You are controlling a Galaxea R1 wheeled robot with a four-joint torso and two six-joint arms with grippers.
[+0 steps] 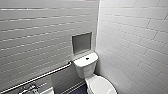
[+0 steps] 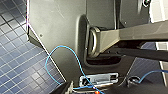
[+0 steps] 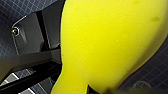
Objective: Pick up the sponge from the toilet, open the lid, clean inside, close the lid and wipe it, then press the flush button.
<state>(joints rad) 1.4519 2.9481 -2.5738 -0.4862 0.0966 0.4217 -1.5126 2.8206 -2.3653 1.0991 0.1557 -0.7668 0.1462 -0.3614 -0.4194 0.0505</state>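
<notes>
Sponge squeezed to a waist in the right gripper, above the blue floor tiles. Left gripper: spread fully open. Ahead, toilet in the corner, lid down, flush button on the tank top, grab rail alongside. Likely risks: soft foam slipping from a shallow pinch; an arm clipping rail or wall in that tight corner.
</notes>
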